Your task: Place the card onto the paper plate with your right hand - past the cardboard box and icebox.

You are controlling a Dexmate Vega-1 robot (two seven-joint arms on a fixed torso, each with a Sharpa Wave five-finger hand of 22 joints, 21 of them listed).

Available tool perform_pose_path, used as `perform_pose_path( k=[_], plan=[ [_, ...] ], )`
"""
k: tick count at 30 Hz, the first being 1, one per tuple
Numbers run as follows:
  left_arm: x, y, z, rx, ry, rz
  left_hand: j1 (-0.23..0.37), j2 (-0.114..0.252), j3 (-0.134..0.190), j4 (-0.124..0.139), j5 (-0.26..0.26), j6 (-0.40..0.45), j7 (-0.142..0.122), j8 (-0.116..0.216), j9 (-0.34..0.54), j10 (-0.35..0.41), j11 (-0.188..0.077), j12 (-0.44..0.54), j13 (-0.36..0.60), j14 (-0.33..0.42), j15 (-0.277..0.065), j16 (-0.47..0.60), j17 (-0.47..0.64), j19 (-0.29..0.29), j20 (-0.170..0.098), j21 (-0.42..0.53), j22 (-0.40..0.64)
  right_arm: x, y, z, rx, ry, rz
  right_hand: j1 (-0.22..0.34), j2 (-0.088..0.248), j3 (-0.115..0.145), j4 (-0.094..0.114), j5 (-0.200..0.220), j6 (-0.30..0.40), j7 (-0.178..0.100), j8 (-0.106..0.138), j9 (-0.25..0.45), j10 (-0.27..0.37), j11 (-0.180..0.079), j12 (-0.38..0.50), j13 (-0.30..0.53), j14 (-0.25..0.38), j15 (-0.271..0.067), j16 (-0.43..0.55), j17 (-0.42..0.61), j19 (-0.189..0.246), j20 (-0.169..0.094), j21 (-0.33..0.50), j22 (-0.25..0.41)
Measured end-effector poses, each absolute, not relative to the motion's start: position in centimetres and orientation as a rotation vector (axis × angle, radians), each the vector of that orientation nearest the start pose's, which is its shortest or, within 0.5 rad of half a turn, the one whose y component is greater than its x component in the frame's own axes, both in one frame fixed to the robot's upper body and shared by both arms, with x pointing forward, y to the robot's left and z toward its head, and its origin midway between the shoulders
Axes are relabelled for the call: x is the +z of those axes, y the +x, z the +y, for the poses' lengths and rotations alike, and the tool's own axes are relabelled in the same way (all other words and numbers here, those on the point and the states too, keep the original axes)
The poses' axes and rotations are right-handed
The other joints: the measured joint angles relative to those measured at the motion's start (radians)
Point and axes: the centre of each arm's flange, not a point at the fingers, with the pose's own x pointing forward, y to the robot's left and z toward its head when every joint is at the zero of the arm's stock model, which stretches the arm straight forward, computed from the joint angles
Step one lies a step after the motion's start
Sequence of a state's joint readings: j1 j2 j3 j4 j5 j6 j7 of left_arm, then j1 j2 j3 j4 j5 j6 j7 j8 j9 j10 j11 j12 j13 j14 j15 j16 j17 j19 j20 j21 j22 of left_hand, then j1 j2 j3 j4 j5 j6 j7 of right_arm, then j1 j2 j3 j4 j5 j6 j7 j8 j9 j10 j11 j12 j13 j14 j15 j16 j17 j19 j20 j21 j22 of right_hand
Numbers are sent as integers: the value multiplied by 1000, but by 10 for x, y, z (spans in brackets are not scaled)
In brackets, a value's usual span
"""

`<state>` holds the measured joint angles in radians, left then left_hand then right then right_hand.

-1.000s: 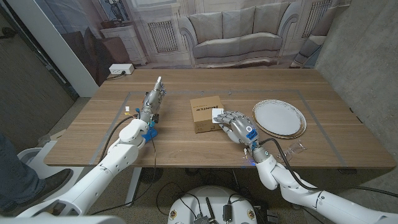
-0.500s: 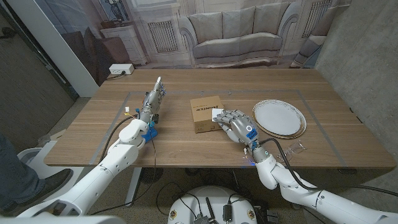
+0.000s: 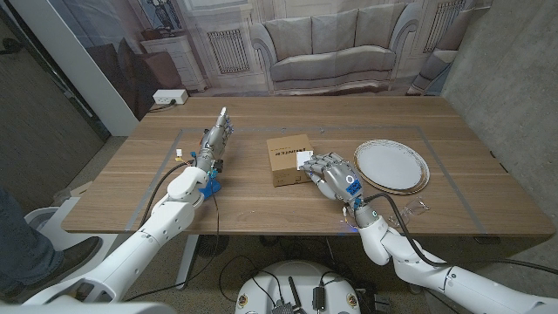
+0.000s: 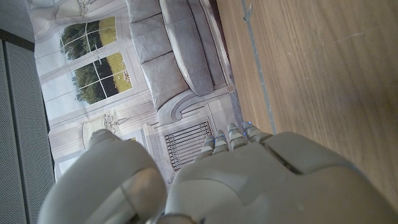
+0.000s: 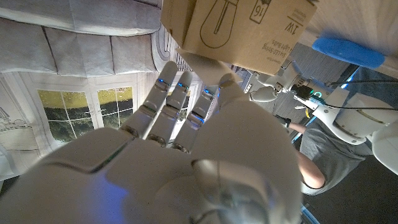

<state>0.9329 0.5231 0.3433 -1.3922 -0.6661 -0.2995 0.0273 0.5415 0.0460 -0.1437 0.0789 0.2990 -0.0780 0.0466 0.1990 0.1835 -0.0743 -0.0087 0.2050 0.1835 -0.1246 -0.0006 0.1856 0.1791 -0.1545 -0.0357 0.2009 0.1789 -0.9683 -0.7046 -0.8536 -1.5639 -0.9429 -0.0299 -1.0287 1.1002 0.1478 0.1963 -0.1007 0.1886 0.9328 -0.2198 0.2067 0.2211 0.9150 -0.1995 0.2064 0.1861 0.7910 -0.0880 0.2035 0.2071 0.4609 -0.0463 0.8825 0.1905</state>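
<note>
**Touching the card at the box**

Left of centre, the left hand [image 3: 212,146] is idling, fingers straight, holding nothing. At centre, the right hand [image 3: 329,174] is reaching over the cardboard box [image 3: 289,160], fingertips on the white card [image 3: 304,160]; whether it is gripped cannot be told. It should pinch firmly, then carry the card right to the paper plate [image 3: 391,165].

A wooden table [image 3: 261,196] carries the things, with a faint taped rectangle outlined on its top. A small cardboard box [image 3: 286,160] sits near the middle. To its right, apart from it, lies a white paper plate [image 3: 391,163] with a patterned rim. Near the left tape line lies a small white and yellow bit [image 3: 178,156], too small to identify.
</note>
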Motion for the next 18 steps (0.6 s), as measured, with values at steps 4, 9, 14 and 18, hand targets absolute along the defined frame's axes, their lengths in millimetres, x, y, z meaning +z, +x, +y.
perform_pose_path(
  k=[4, 9, 14, 18],
  plan=[
    [-47, 634, 291, -177, -87, -593, 0, 0, 0, 0, 0, 0, 0, 0, 0, 0, 0, 0, 0, 0, 0, 0, 0, 0, 0, 0, 0, -148, 525, -156, -290, -1292, -1320, -6, -3, 11, 2, -4, 14, 0, 0, 0, 20, -2, 0, 0, 16, -5, 4, 0, -13, 2, 55, -4],
    [-48, 634, 290, -177, -89, -592, 3, 3, 0, 0, 0, 0, 0, 0, 0, 0, 0, 0, 0, 0, 0, 0, 0, 0, 0, 0, 0, -147, 524, -156, -282, -1283, -1326, -9, 1, 15, 0, -4, 52, 2, 5, 5, 61, 2, 0, 0, 48, -13, 4, 0, -31, 1, 110, -5],
    [-49, 635, 290, -177, -90, -591, 4, 4, 0, 0, 0, 0, 0, 0, 0, 0, 0, 0, 0, 0, 0, 0, 0, 0, 0, 0, 0, -146, 524, -156, -279, -1273, -1328, -13, -3, 22, 0, -4, 72, 3, 5, 8, 82, 3, 0, 0, 59, -15, 4, 0, -32, 0, 142, -4],
    [-49, 635, 289, -177, -91, -590, 4, 4, -3, -3, 0, 0, 0, 0, 0, 0, 0, 0, 0, 0, 0, 0, 0, 0, 0, 0, 0, -146, 524, -156, -277, -1272, -1326, -21, -10, 24, -2, -7, 69, 2, 5, 11, 80, 2, 0, 3, 65, -21, 4, 0, -41, 2, 155, -9]
  ],
)
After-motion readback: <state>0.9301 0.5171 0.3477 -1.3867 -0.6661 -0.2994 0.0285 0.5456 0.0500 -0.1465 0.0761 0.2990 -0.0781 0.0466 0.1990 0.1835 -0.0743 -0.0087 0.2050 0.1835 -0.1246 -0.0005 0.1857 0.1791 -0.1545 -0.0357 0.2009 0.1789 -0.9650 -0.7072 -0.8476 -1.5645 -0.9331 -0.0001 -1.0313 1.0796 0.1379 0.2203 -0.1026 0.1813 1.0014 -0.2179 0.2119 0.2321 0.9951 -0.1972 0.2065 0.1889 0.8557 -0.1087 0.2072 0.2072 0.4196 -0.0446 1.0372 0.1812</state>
